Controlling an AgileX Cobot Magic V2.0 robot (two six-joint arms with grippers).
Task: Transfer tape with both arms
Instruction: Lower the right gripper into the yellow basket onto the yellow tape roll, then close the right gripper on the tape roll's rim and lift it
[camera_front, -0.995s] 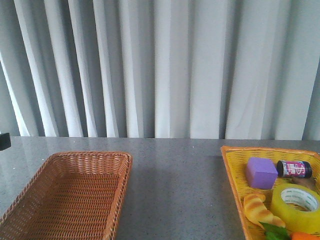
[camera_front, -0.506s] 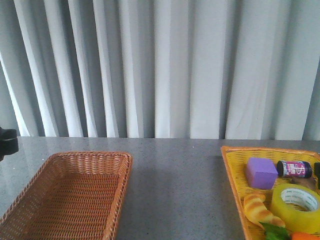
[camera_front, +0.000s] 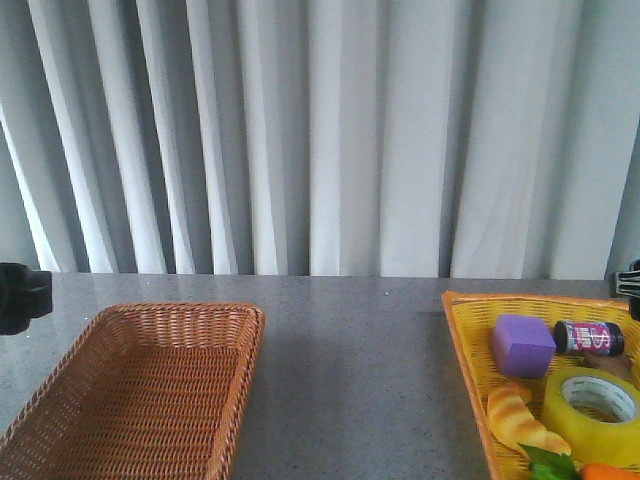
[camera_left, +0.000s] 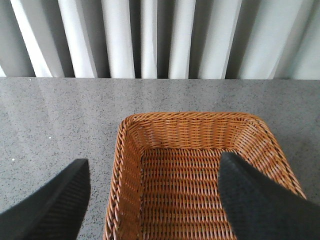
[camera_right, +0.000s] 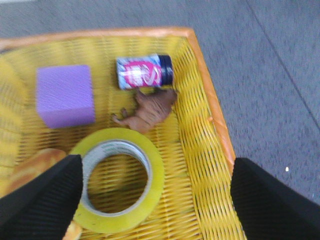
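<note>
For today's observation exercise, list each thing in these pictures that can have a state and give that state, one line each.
tape: lying flat in the yellow basket, not gripped
left tool: open, above the brown basket
right tool: open, above the tape
brown basket: upright, nothing visible inside
yellow basket: upright, holding several items
small jar: lying on its side
purple block: resting flat
</note>
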